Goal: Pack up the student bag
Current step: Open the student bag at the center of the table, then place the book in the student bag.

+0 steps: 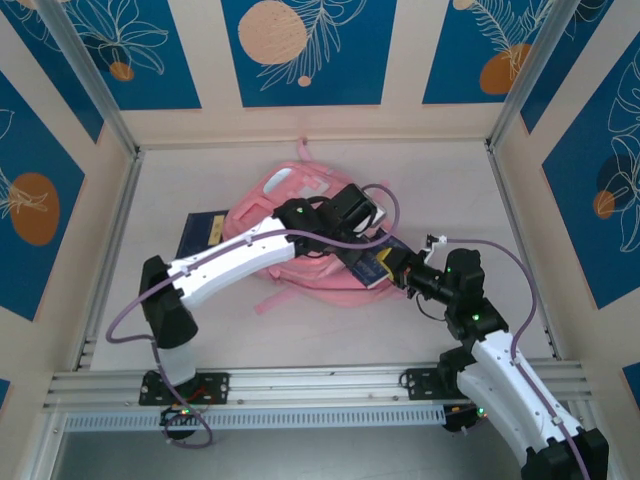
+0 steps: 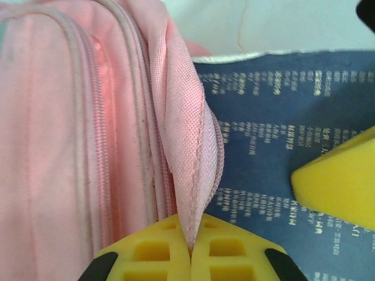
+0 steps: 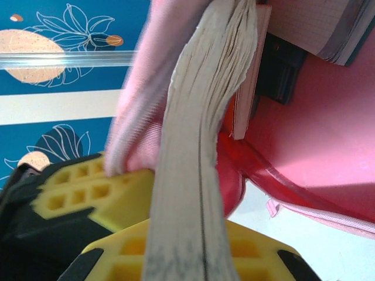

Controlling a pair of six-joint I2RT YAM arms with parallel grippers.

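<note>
The left gripper [image 2: 190, 253] is pressed together on a fold of the zip edge of the student bag [image 2: 88, 146]. The pink fabric rises straight ahead of its fingertips and spreads away to their left. Just to the right of that pinch lies a dark blue book [image 2: 275, 134]. The right gripper [image 3: 188, 254] is clamped on this book's page edge, and the book runs ahead from its fingers into the bag's pink opening.
</note>
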